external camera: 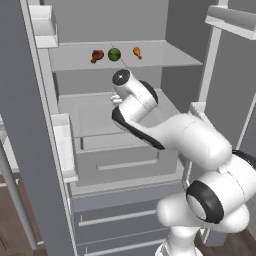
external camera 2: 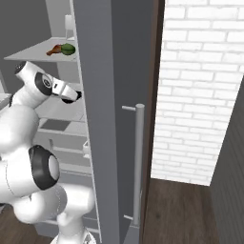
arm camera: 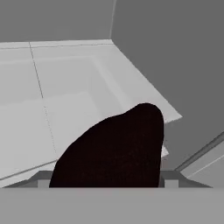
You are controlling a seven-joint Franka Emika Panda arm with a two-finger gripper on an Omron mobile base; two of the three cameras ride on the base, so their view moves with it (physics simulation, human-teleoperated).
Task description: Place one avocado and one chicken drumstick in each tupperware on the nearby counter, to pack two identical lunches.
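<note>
Two chicken drumsticks, dark [external camera: 97, 55] and orange [external camera: 136, 51], two avocados, green [external camera: 114, 54] and near-black [arm camera: 113, 148]

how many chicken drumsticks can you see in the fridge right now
2, both on the upper fridge shelf: the dark reddish-brown drumstick left of the bright green avocado, the slimmer orange drumstick right of it.

1. I can read no text, label, brand, number or sign anywhere in front of me.
2. The fridge shelves [external camera: 150, 55], the door [external camera 2: 114, 95] and the brick wall [external camera 2: 200, 86] are all unmarked.
</note>
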